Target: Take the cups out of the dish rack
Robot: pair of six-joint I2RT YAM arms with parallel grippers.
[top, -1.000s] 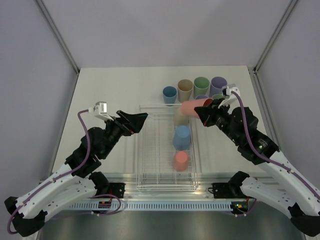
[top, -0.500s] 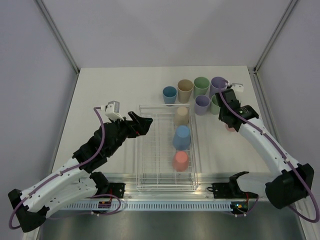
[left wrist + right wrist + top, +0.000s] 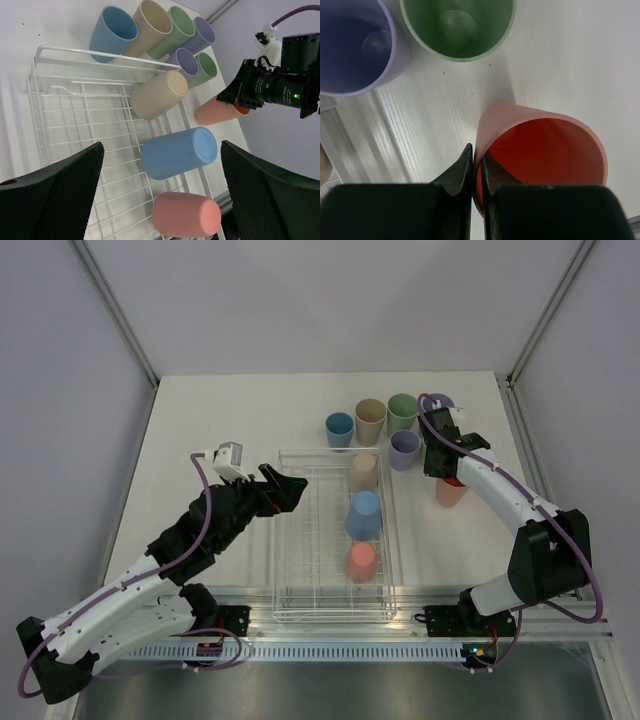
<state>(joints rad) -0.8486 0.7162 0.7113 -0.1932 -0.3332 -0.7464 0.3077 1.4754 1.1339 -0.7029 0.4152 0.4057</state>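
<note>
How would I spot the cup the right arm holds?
Find the clear rack mid-table. Just right of it, outside, is a coral cup, mouth up. Its neighbours are green and purple, and only its rim is pinched in the right arm's jaws.

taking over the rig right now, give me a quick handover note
Left gripper: open, empty, by the left edge of the clear wire-grid dish rack.
Right gripper: shut on the wall of a coral pink plastic tumbler, upright, right of the rack.
Done: six tumblers stand upright on the white table behind the rack.
Left: release that one, then unload three upside-down ones from the rack: beige tumbler, blue tumbler, second coral tumbler.
</note>
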